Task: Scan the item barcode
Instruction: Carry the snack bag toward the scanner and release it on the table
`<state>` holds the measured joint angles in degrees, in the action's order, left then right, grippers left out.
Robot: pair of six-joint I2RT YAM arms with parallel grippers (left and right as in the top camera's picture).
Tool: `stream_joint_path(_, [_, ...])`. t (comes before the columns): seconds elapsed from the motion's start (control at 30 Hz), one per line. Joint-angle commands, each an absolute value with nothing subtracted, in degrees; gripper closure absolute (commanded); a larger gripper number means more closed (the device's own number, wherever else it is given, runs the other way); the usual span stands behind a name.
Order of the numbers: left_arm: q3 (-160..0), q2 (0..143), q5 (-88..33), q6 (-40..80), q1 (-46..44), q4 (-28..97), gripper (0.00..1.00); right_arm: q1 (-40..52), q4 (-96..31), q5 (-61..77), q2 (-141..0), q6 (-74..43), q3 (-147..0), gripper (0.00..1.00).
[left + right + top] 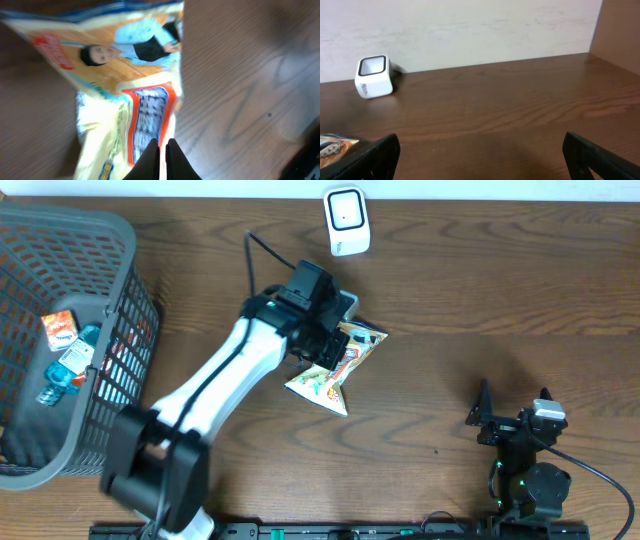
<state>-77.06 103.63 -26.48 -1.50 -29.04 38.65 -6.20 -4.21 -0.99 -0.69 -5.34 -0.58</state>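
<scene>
Overhead: the left gripper (pixel 325 340) reached to the middle of the wooden table (pixel 480 300) and held the snack packet (pixel 345 370), which was partly lifted, below the white scanner (pixel 346 220) at the far edge. A wire basket (pixel 110 380) on the left held a blue bottle (pixel 68 365) and an orange carton (pixel 58 328). The right gripper (pixel 510 420) rested near the front right corner, well apart from the packet.

Left wrist: the left gripper (pixel 162 150) was pinched tight on the near edge of the snack packet (pixel 130 65) – its dark fingers (pixel 150 160) almost touching.

Right wrist: the right gripper (pixel 481 137) stood spread wide and gripped nothing – the scanner (pixel 372 76) was far off by the wall, and a corner of the snack packet (pixel 335 145) showed at the left.
</scene>
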Motion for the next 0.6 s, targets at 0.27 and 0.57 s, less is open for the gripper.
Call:
stream_joint_path(0.27, [-76.82, 123.13, -29.39, 0.08, -28.95, 33.82, 0.93, -6.7, -4.23, -0.71, -0.38, -4.4, -0.3, 0.01])
stream_joint_path(0.57, [-80.6, 121.21, -27.55, 0.27, -28.88, 38.3, 0.92, -6.7, -4.23, -0.71, -0.38, -4.4, -0.3, 0.01])
